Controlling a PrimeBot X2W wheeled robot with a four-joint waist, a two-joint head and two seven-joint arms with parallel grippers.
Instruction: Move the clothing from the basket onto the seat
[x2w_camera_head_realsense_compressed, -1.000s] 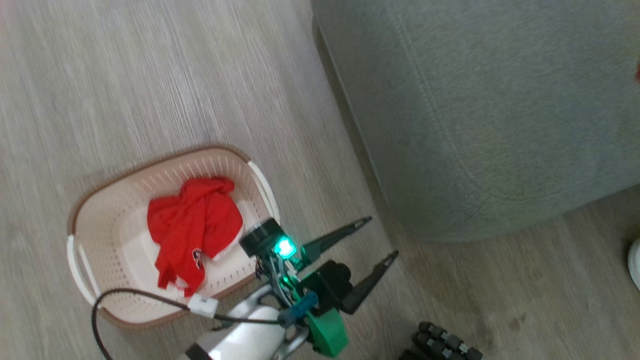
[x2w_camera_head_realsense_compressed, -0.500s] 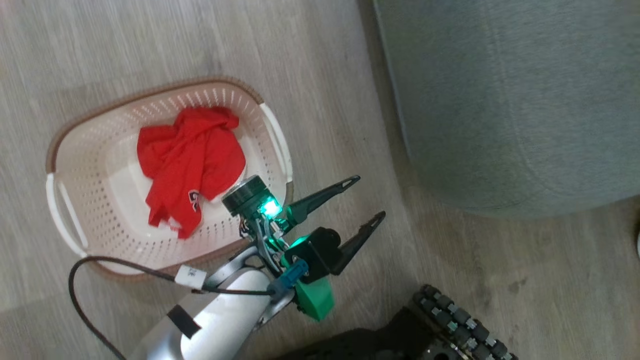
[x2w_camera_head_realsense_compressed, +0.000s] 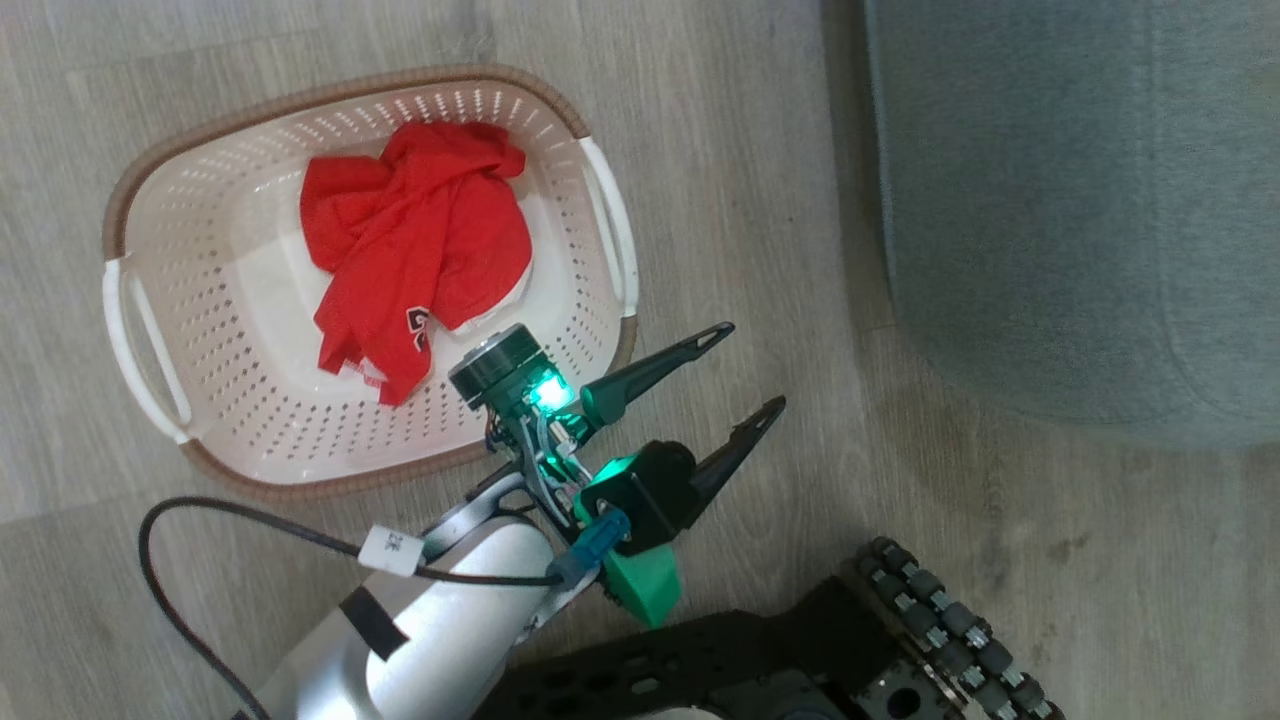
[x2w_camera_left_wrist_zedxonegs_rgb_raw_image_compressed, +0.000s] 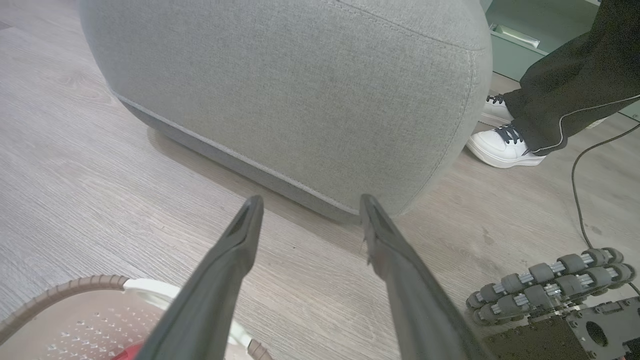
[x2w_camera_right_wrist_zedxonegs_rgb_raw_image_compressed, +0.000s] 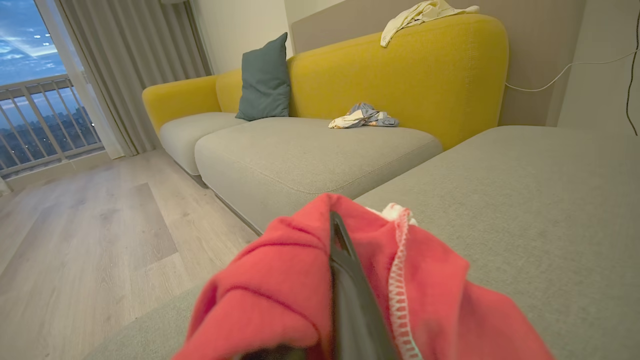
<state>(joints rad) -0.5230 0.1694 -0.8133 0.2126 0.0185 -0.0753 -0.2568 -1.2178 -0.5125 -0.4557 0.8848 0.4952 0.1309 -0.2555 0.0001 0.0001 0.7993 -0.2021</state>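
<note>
**Inspector A:** Surface and room?

**Inspector B:** Pale wood-grain floor (x2w_camera_head_realsense_compressed: 760, 200). The grey-green seat (x2w_camera_head_realsense_compressed: 1080, 200) stands on it at upper right of the head view, rounded corner nearest the robot. The right wrist view takes in a yellow sofa (x2w_camera_right_wrist_zedxonegs_rgb_raw_image_compressed: 400, 75) with a teal cushion (x2w_camera_right_wrist_zedxonegs_rgb_raw_image_compressed: 264, 75), a curtained window and a balcony rail. A person's white shoe (x2w_camera_left_wrist_zedxonegs_rgb_raw_image_compressed: 502, 147) and a dark trouser leg stand just past the seat's corner. One roller wheel (x2w_camera_head_realsense_compressed: 940, 620) of the robot's base is at the bottom of the head view.

**Inspector A:** Jaws, left side?

**Inspector B:** Left gripper (x2w_camera_head_realsense_compressed: 751, 367): jaws spread wide, nothing between them, touching nothing. The fingers hang over bare floor, pointing at the seat's lower edge.

**Inspector A:** Right side?

**Inspector B:** Right gripper (x2w_camera_right_wrist_zedxonegs_rgb_raw_image_compressed: 336, 235): jaws closed on a second red garment (x2w_camera_right_wrist_zedxonegs_rgb_raw_image_compressed: 270, 295) with white stitched trim, bunched around the dark finger. It is held above the grey cushion surface. Whether the cloth touches it cannot be told.

**Inspector A:** Remaining item?

**Inspector B:** One red garment (x2w_camera_head_realsense_compressed: 420, 230) lies crumpled in the cream basket (x2w_camera_head_realsense_compressed: 330, 88), toward its far side. The basket sits on the floor to the left of the seat, apart from it. The left wrist overhangs the basket's near right corner. The fingers point away from the garment and are well clear of it.
</note>
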